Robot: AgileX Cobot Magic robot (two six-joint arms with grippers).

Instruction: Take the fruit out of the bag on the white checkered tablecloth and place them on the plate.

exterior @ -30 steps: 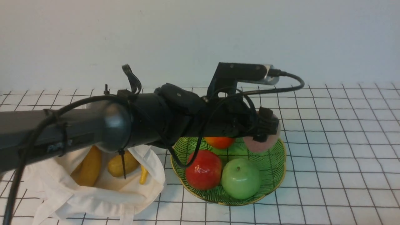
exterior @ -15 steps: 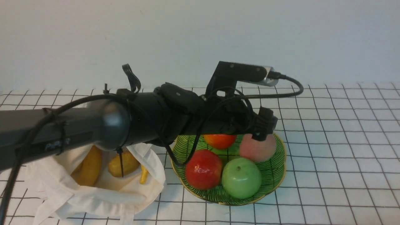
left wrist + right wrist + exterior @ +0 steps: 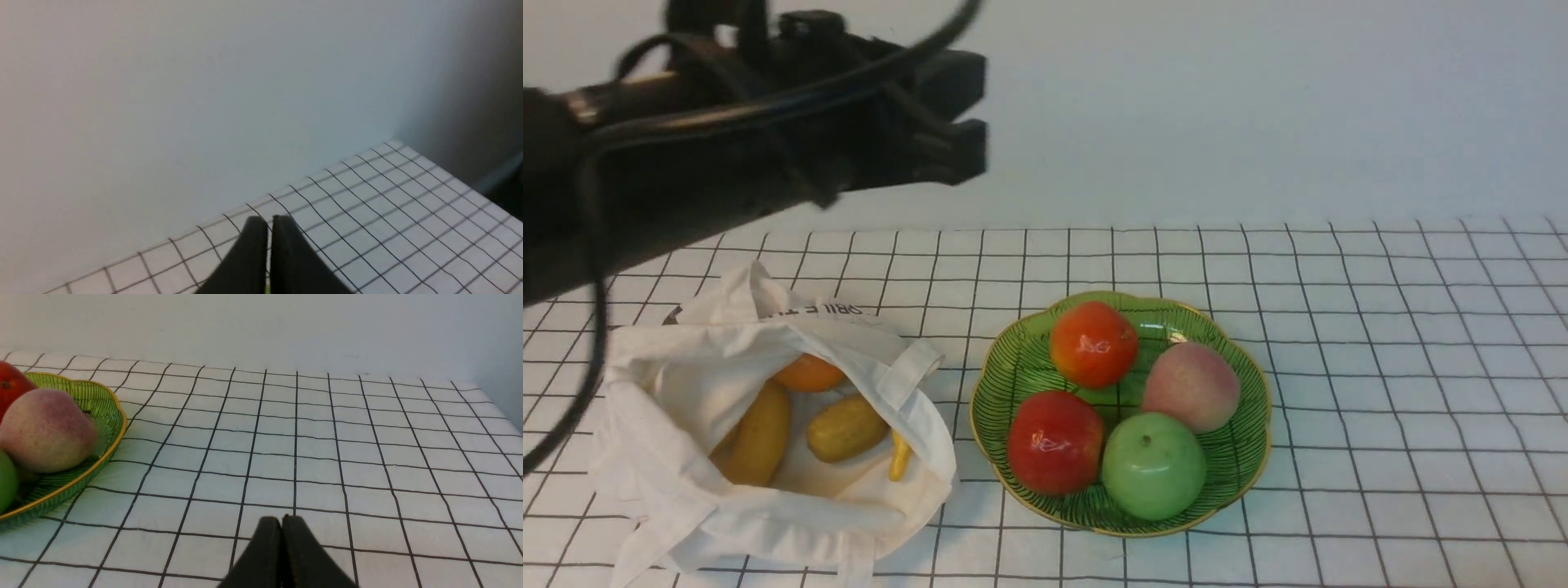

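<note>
The off-white bag (image 3: 768,514) lies open at the left on the white checkered tablecloth (image 3: 1380,367). Inside it lie an orange (image 3: 807,374), two oblong yellow-brown fruits (image 3: 760,433) (image 3: 847,429) and a thin yellow banana-like piece (image 3: 898,456). The pink-red peach (image 3: 1191,398) rests in the green plate (image 3: 1250,457), and also shows in the right wrist view (image 3: 45,430). My left gripper (image 3: 968,147) hangs high above the bag, shut and empty (image 3: 269,222). My right gripper (image 3: 282,520) is shut and empty, low over bare cloth to the right of the plate (image 3: 102,416).
Two red apples (image 3: 1093,343) (image 3: 1054,441) and a green apple (image 3: 1153,465) share the plate with the peach. A plain wall stands behind the table. The cloth's right edge shows in the right wrist view.
My left gripper let the peach go onto the plate, then rose and swung back left, above the bag. The bag's orange, hidden behind the arm before, now shows.
</note>
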